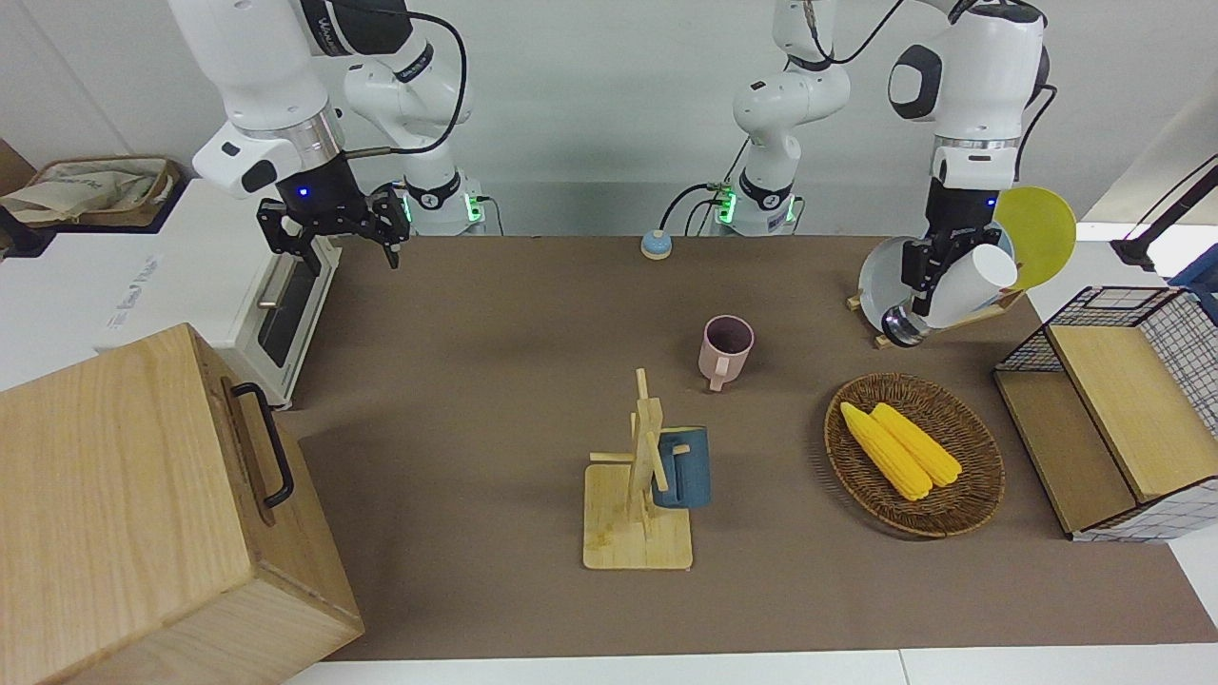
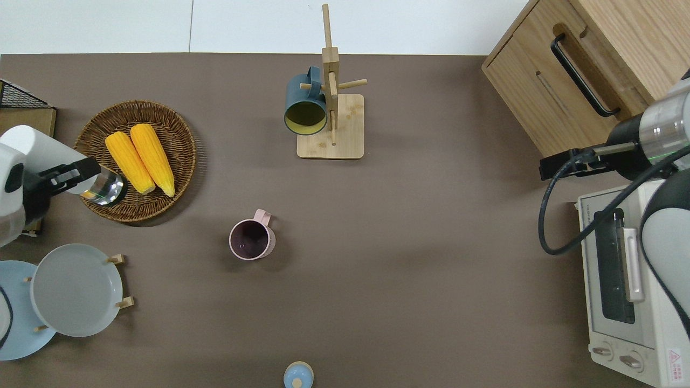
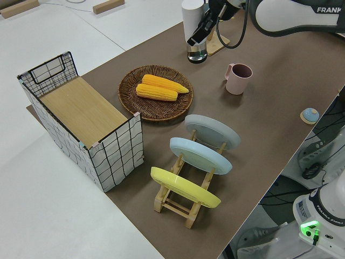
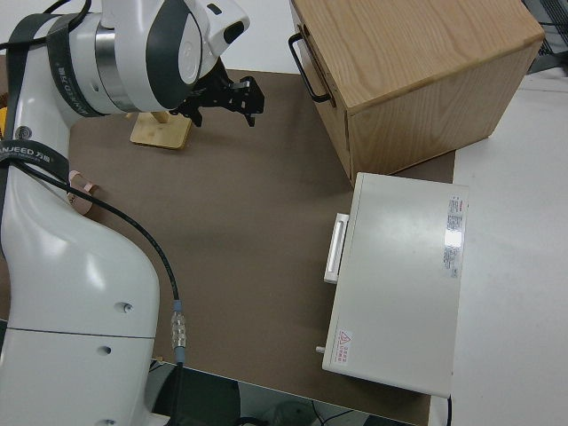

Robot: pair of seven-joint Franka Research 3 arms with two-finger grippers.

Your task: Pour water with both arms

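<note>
While the right gripper [image 1: 345, 240] hangs parked with fingers spread, the left gripper [image 1: 928, 281] clasps a tilted white bottle with clear base [image 1: 956, 290], seemingly over the woven wicker basket's rim [image 2: 97, 211]; the pink mug [image 2: 252, 239] stands apart.

The wooden cabinet [image 1: 143, 514] is cut off by the front view's edge. The toaster oven [image 2: 625, 291] is partly hidden under the right arm [image 2: 666, 215] overhead.

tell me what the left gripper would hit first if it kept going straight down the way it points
Probably the wicker basket. The left gripper holds a white bottle tilted over the basket's rim, next to the corn cobs. Its height is unclear, so it could meet the rim or the brown table beside it.
</note>
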